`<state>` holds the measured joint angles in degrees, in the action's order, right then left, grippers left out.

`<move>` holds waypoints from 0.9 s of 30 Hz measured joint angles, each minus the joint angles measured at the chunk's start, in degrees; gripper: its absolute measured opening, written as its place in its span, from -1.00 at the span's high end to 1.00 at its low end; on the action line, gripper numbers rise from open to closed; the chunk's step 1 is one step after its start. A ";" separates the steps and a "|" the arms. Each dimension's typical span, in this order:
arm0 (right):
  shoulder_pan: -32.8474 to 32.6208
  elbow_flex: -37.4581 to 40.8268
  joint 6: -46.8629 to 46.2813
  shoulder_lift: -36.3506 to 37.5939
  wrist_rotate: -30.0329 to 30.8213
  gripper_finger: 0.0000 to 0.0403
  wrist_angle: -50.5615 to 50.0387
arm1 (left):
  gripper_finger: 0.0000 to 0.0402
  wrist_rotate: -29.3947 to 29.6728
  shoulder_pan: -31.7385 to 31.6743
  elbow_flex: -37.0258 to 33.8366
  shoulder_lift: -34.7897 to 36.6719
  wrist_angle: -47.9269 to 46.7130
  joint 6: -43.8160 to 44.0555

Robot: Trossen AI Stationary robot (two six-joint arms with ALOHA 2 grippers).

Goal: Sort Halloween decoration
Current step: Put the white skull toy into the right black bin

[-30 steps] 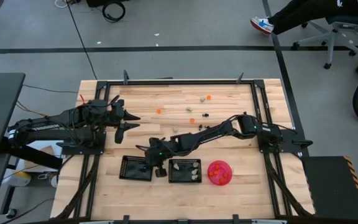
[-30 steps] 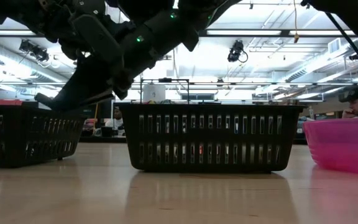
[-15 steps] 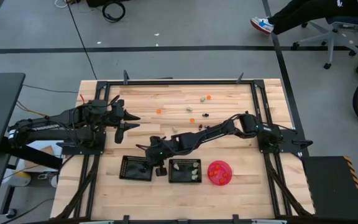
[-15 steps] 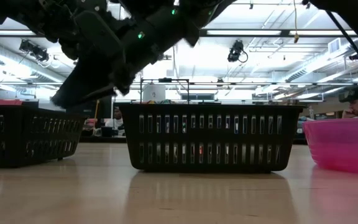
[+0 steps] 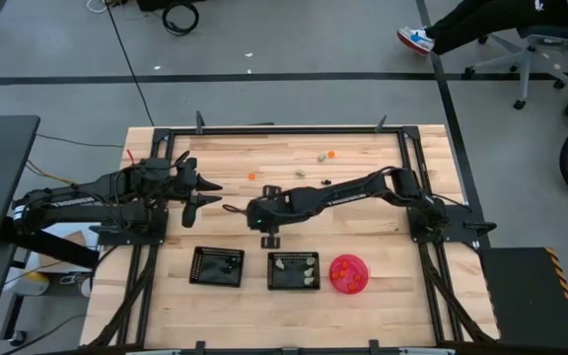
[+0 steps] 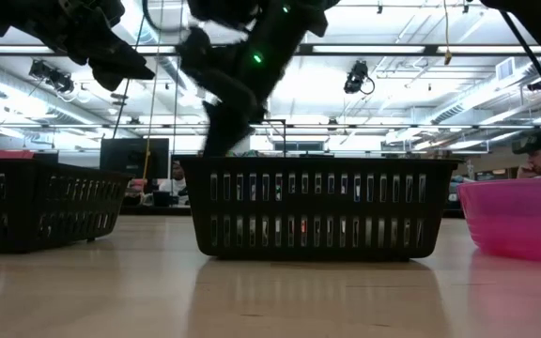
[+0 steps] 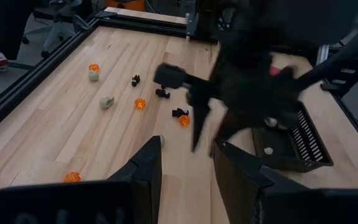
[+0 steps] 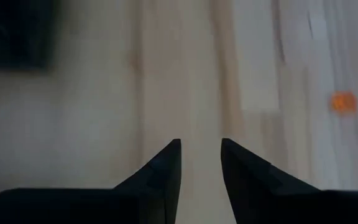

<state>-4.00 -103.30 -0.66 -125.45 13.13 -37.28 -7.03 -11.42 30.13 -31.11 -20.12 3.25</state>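
High view shows your right gripper (image 5: pixel 264 229) has swung up and away from the trays: half a second ago it hung at the gap between the left tray (image 5: pixel 216 266) and the middle tray (image 5: pixel 294 270), and now it sits over bare wood at about 12 o'clock from that gap, near the table's centre. Your right wrist view confirms it, with pale boards under the fingers (image 8: pixel 166 163), a blurred orange trinket (image 8: pixel 342 102) off to one side, and the jaws a narrow gap apart holding nothing. Your left gripper (image 5: pixel 209 195) has not moved; it waits at 9 o'clock from the right one, jaws parted a little and empty in its own wrist view. The loose trinkets (image 5: pixel 325 155) lie scattered toward the table's 12 o'clock edge, orange, black and cream ones mixed together. Cream pieces rest in the middle tray, orange ones in the pink bowl (image 5: pixel 349 274) at its 3 o'clock. Low view now shows the middle tray clear of the arm, which hangs blurred behind it.
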 joint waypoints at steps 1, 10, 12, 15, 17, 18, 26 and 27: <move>0.46 0.03 -0.38 0.00 0.61 0.42 -1.65 | 0.42 0.00 -0.02 0.02 0.02 0.04 0.00; 4.22 0.78 -3.80 0.00 1.41 0.38 -7.80 | 0.42 0.00 0.00 0.00 0.00 -0.11 0.00; 4.76 0.80 -3.54 0.00 1.42 0.33 -8.96 | 0.42 0.00 -0.01 0.00 0.00 -0.07 0.00; 5.48 0.80 -3.57 0.00 1.41 0.20 -9.49 | 0.42 0.00 0.00 0.01 0.00 -0.09 0.00; 5.95 1.18 -3.66 0.00 1.57 0.11 -9.10 | 0.42 0.00 -0.01 0.00 0.00 -0.11 0.00; 6.11 1.63 -3.68 0.00 1.87 0.06 -8.52 | 0.42 0.00 0.00 0.00 0.00 -0.09 0.00; 7.04 7.93 -3.90 -0.02 1.84 -0.14 -2.53 | 0.42 0.00 -0.01 0.00 0.00 -0.09 0.00; 7.11 8.54 -3.90 -0.02 1.81 -0.14 -1.02 | 0.42 0.00 -0.01 0.00 0.00 -0.09 0.00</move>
<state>3.11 -94.76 -4.56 -125.47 14.94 -38.30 -7.03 -11.43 30.13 -31.11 -20.21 3.25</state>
